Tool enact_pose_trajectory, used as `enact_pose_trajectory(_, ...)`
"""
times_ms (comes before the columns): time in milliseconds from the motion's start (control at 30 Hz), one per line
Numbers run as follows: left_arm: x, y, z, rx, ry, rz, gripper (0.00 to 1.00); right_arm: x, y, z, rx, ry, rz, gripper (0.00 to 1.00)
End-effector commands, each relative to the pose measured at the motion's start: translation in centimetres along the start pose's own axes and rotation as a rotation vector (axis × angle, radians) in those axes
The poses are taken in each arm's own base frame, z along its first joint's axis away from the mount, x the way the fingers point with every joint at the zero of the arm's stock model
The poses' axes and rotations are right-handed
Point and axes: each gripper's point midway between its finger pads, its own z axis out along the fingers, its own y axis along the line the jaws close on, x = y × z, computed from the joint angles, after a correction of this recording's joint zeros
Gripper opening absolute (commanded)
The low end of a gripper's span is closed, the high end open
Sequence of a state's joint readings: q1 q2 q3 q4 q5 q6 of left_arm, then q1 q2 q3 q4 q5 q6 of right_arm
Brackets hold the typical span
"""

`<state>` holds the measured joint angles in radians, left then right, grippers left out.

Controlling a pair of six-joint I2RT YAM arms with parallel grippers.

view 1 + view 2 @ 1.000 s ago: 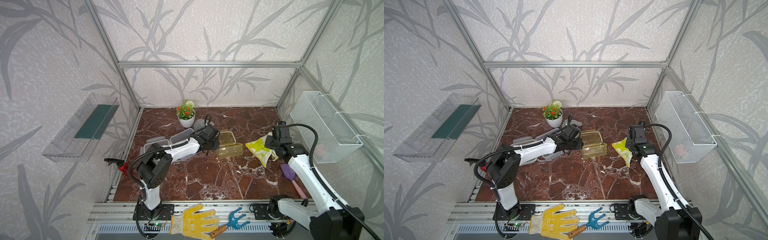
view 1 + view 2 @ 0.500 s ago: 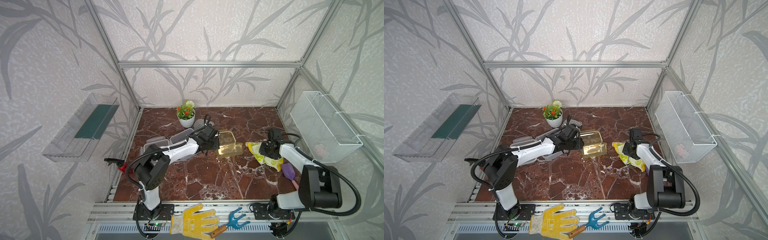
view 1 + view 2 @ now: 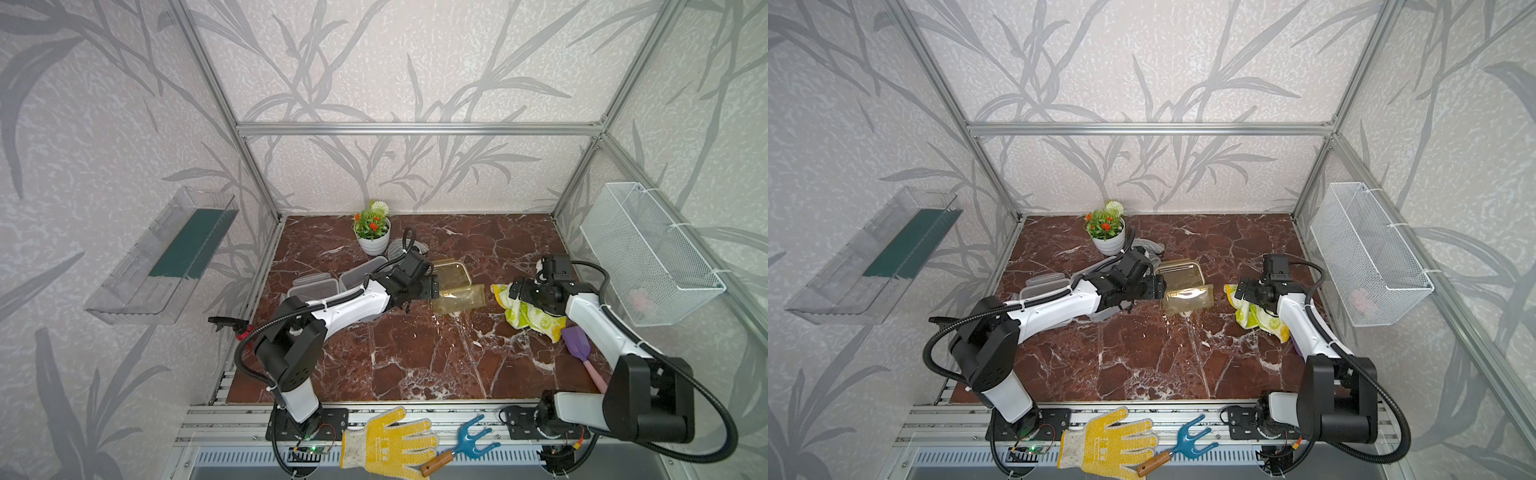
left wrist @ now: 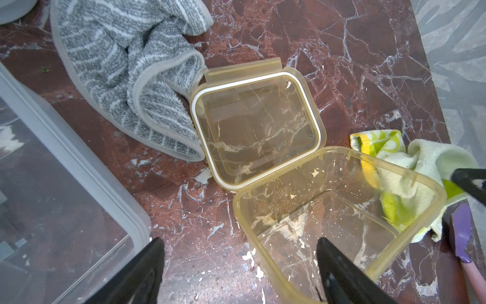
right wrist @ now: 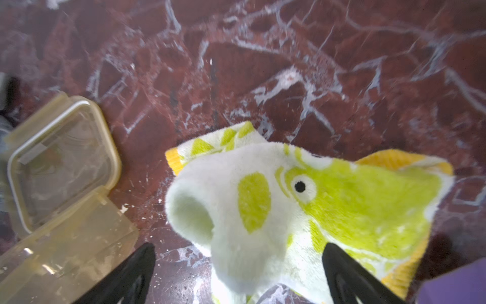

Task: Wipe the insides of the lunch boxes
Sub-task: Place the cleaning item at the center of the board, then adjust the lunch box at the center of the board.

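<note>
Your right gripper (image 5: 238, 273) stands with its jaws wide apart over the green-and-yellow cloth (image 5: 302, 208); the cloth lies bunched on the worktop (image 3: 415, 353) between the spread fingers, and nothing is clamped. In both top views that gripper sits over the cloth, with the purple spatula (image 3: 575, 347) just beside the cloth on the side toward the robot's base.

Your left gripper (image 4: 239, 271) is likewise spread open and holds nothing. One finger (image 4: 339, 273) shows inside the outline of the amber lunch box; the wrist view does not settle whether it touches the wall. The other finger hangs over bare worktop between the amber box and the clear greyish lunch box (image 4: 60, 189).

The amber lunch box sits near the middle of the worktop, open, its hinged lid (image 4: 256, 129) folded flat behind it with the white seal facing up. Pale flecks show on its inner walls and floor. The clear greyish lunch box (image 3: 313, 286) lies to the left, partly under your left arm.

Farther back, a grey striped towel (image 4: 126, 73) lies crumpled, touching the amber lid's edge. Beyond it stands the white flower pot (image 3: 372, 232) near the rear wall.

At the front rail, a yellow glove (image 3: 388, 442) and a blue hand rake (image 3: 461, 444) lie off the worktop.
</note>
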<state>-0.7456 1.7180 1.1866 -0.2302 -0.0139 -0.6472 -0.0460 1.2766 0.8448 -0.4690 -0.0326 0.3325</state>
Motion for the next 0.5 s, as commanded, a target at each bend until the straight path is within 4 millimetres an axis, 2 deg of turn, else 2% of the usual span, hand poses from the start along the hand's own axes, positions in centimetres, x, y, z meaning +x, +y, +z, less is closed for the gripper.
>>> enact_pose_trajectory(0,-0.7,-0.7,-0.4,0.012,-0.025,0.022,0.88,-1.7,0.0,-2.6,0.014,-0.079,-0.031,0.99)
enact_pose_trajectory(133,-0.5,-1.3,-0.3,0.029,-0.015,0.037,0.87,-1.6,2.0,-4.9,-0.037,-0.074,-0.054,0.97)
enact_pose_trajectory(233,-0.2,-1.7,0.0,0.034,-0.008,0.056,0.84,-0.6,4.5,-5.6,-0.091,-0.038,-0.081,0.95)
enact_pose_trajectory(333,0.8,-2.2,0.4,0.034,0.023,0.087,0.81,0.1,6.6,-5.3,-0.164,0.008,-0.062,0.91)
enact_pose_trajectory(467,2.0,-1.9,0.8,0.019,0.041,0.103,0.78,1.1,8.8,-3.5,-0.219,0.076,-0.056,0.89)
